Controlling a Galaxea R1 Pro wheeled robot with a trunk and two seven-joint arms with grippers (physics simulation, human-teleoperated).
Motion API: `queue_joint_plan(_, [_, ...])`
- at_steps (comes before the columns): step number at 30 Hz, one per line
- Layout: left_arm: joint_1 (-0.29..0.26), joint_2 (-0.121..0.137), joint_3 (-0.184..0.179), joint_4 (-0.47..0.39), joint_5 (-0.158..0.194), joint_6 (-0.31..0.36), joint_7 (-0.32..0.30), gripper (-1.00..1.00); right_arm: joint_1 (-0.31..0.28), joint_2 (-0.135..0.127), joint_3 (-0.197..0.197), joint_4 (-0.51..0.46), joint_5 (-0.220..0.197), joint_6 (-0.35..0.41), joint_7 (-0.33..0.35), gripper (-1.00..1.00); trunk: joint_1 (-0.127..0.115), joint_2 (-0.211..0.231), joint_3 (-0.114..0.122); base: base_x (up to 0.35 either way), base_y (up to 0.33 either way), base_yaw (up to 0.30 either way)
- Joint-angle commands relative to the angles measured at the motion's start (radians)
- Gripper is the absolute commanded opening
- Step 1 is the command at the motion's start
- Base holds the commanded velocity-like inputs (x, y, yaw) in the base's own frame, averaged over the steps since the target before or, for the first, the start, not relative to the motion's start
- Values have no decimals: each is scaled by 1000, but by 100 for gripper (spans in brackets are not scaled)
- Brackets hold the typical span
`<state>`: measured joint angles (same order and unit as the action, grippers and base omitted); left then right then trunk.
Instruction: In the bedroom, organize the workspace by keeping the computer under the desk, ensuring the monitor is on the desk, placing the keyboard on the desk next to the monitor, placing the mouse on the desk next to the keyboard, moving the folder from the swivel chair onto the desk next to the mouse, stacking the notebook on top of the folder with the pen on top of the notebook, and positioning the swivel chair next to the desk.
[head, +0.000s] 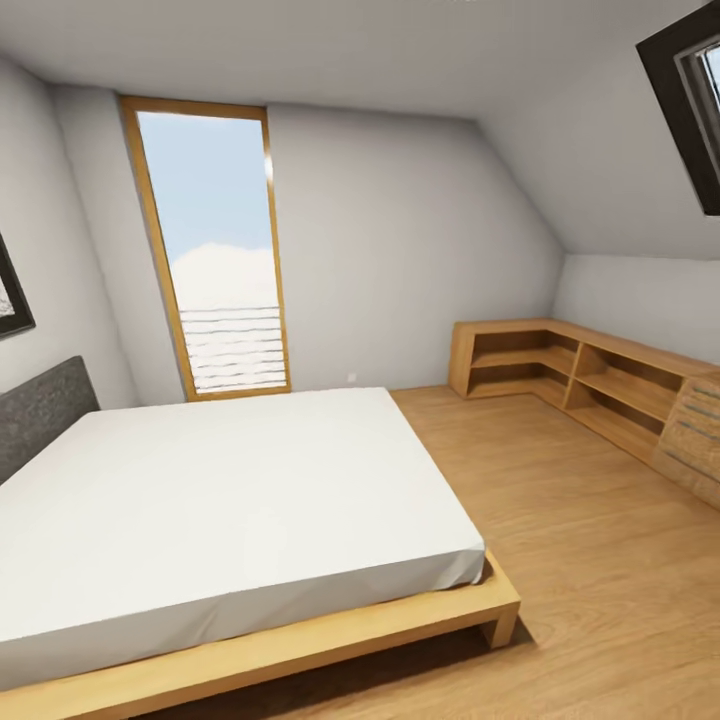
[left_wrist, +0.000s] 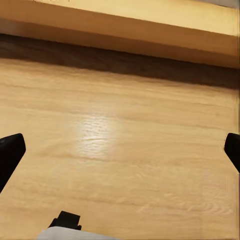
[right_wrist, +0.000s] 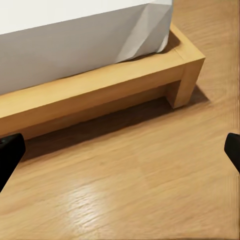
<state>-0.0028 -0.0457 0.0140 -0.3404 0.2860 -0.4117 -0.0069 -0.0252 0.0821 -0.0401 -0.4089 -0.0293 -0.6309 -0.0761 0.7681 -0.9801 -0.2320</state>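
Observation:
I am in the bedroom, with grey walls (head: 400, 230), a sloped ceiling and a light wood floor (head: 600, 560). A dark-framed skylight (head: 690, 90) sits at the upper right. In the left wrist view my left gripper (left_wrist: 120, 150) is open over bare floor, its black fingertips (left_wrist: 10, 155) far apart at the picture's edges. My right gripper (right_wrist: 120, 150) is open too, fingertips (right_wrist: 10, 152) wide apart, above the floor beside the bed's corner. Nothing lies between either pair of fingers.
A large bed with a white mattress (head: 230, 510) on a low wooden frame (head: 480, 610) fills the left and middle. A tall window (head: 215, 260) stands in the far wall. A low wooden L-shaped shelf (head: 590, 375) and a wooden drawer chest (head: 695, 440) line the right wall.

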Motion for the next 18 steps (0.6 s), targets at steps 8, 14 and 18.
queue_joint_plan(8, [0, 0, 1, 0, 2, -2, -1, 100, -1, 1, -3, 1, -3, -4, 3, 100, 0, -1, 4, 0, 0, -265])
queue_joint_plan(14, [0, 0, 1, 0, 2, -2, -1, 100, -1, 1, -3, 1, -3, -3, 3, 100, 0, -1, 9, 0, 0, -265])
queue_joint_plan(18, [0, 0, 1, 0, 2, -2, -1, 100, -1, 1, -3, 1, -3, -3, 3, 100, 0, -1, 11, 0, 0, -264])
